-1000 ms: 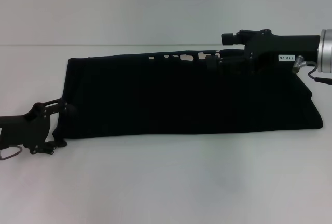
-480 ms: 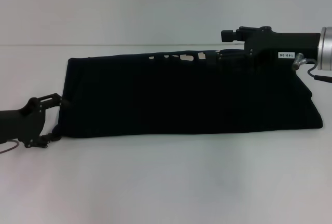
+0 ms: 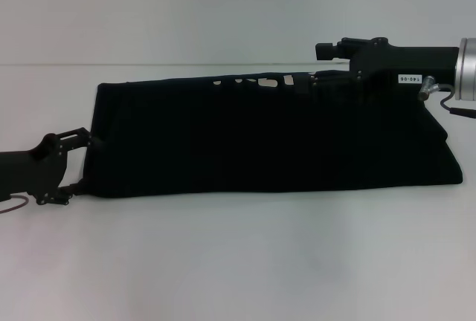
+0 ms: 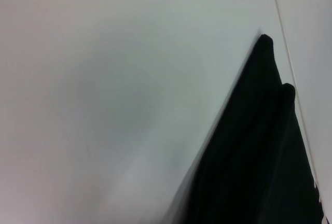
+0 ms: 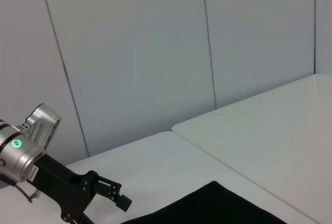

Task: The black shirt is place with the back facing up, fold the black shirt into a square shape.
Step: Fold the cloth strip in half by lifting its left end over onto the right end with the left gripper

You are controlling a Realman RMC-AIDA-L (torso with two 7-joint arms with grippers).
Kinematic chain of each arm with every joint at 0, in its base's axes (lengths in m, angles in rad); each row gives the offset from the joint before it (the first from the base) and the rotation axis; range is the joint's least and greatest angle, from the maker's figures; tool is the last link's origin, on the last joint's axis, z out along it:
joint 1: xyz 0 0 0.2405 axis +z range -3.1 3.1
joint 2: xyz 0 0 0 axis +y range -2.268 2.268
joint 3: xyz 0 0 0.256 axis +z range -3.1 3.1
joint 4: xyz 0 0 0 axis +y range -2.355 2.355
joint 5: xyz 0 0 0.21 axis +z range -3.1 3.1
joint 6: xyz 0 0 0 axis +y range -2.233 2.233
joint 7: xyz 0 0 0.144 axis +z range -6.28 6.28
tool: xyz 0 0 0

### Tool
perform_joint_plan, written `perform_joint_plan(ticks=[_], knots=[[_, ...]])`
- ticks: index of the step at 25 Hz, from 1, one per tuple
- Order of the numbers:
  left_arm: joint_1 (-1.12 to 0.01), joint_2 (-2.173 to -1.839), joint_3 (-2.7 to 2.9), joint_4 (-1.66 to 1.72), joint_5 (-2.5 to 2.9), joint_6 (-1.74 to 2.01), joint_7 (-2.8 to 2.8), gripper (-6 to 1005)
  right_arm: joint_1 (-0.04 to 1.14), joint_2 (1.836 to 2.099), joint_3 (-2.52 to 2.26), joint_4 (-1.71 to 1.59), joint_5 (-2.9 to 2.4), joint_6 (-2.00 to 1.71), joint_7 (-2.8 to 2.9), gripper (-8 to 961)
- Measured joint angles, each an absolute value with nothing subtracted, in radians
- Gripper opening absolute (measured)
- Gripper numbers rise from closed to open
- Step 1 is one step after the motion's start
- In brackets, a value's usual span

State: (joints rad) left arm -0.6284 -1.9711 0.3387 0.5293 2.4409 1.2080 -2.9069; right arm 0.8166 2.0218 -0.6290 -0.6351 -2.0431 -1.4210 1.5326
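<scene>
- While shirt lies unchanged, L gripper backed off leftward, jaws spread, nothing held.
- R gripper static at far edge; jaws open.

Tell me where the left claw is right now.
In the head view, the left claw sits low on the robot's left, at the near left corner of the black shirt on the white table.

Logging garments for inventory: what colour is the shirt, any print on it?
Black, with some pale print visible along the far edge; the black shirt shows best in the head view.
</scene>
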Motion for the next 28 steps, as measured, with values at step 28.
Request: perform_joint_plan(ticks=[28], knots=[[-0.625,-1.968,0.339,0.535,2.461,1.255,-2.813,951,0.826,2.022,-0.631,-0.635,-2.043,-1.416,1.534,927]])
